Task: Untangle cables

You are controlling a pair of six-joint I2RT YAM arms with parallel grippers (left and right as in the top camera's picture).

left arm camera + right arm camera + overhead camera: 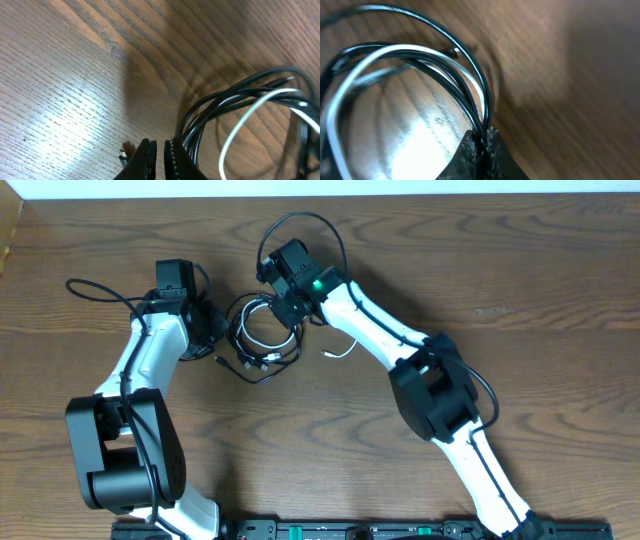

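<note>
Tightly, ribbed right fingers pinch looping, glossy black cable.

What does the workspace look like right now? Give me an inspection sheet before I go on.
Surface: wooden table, no spill seen.
Job's things: black cable and white cable looped together between the arms; a white loose end lies apart on the right arm's side.
Clutter: nothing seen.
End effectors: left end effector slightly open beside the strands, grip unclear; right end effector shut on the black cable.
Cables: thick arm wires loop off both wrists.
Surroundings: black base rail at the near edge.
</note>
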